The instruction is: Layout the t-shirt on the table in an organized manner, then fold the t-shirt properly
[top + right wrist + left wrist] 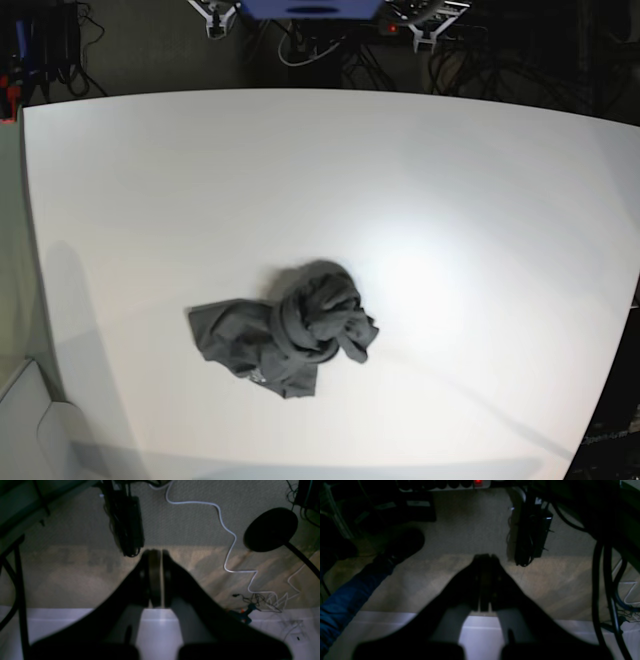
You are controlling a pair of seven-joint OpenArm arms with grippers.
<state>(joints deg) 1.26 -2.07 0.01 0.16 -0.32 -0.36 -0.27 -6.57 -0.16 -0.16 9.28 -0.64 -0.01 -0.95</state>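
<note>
Crumpled low on the table (450,200) sits the t-shirt (285,335), dark charcoal, at about the seven o'clock spot from the tabletop's centre in the base view. It's a bunched heap, twisted into a thick knot on its right half, while a flatter flap trails off toward nine o'clock. A small pale mark shows at the lower edge of the heap. White surface lies bare all around the cloth, and the tips of both grippers show at the top edge of this overhead view. Over to the wrist cameras now: the left gripper (485,556) has its two dark fingers pressed together, tips meeting with nothing between them, hanging beyond the table's edge with the floor below. At nine o'clock from it, a leg in blue jeans (347,597) ends in a dark shoe (402,543), and at two o'clock a black bundle of cables (532,535) hangs down. A red light (478,482) glows at twelve o'clock, at the top edge. The right gripper (156,552) likewise has its fingers together, only a thin sliver of light between the pads, nothing clamped. A white cord (225,530) snakes across the floor from twelve toward four o'clock, and a round black base (271,528) sits at two o'clock from the fingertips.
</note>
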